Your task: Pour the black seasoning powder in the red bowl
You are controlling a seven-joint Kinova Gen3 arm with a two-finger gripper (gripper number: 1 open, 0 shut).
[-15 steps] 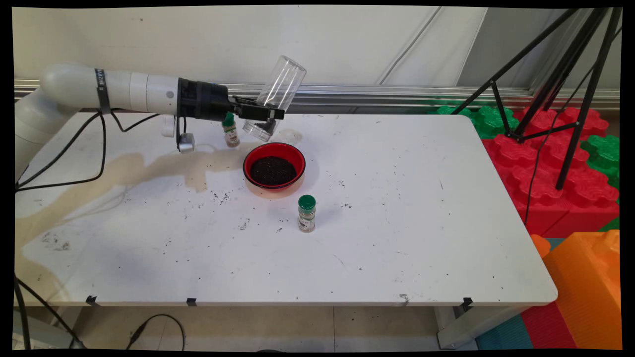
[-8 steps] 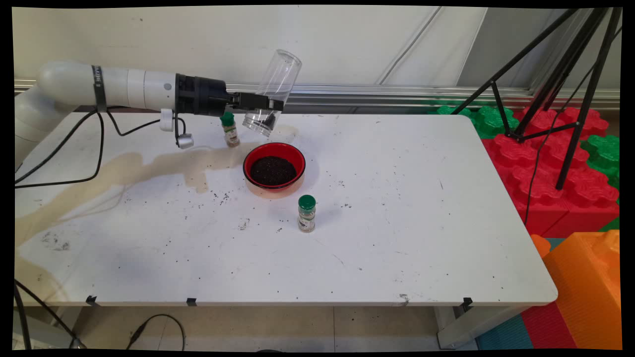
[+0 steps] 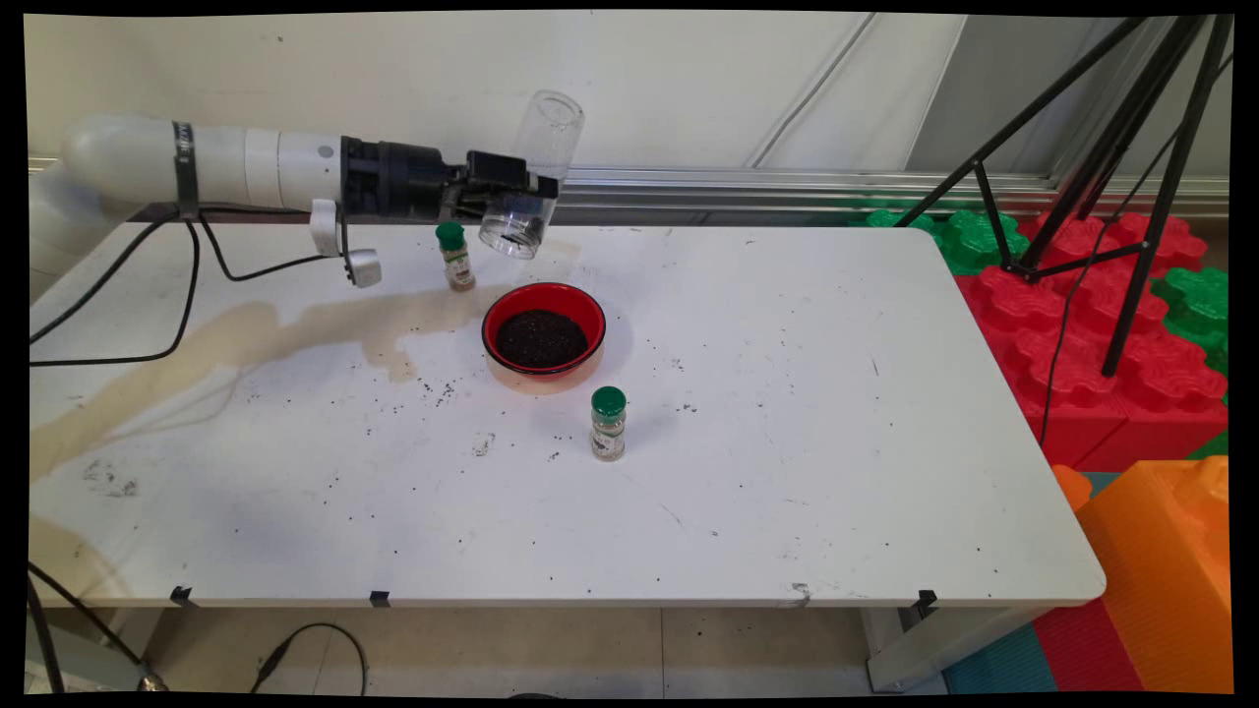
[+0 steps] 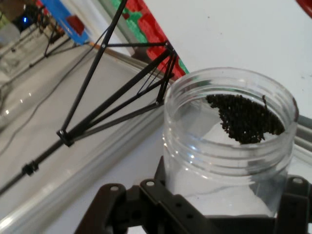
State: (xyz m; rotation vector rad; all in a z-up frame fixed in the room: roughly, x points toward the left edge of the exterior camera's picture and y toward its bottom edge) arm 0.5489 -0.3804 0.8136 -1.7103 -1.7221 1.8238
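Jar (image 3: 532, 175) rides higher and steeper than before, pincer (image 3: 511, 189) clenched on its lower body above the table's (image 3: 787, 442) far edge.
Clear plastic, light, slick-walled; grains (image 4: 243, 117) near its mouth; grasp mid-body.

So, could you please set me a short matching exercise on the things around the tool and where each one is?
Things:
1. clear jar
2. red bowl
3. green-capped bottle
4. tripod

Places or states:
A. standing alone on the table, nearer the camera than the bowl
B. tilted, mouth down, held in the tool
C. on the table, full of dark grains
D. off the table's right end

Pairs: 1-B, 2-C, 3-A, 4-D
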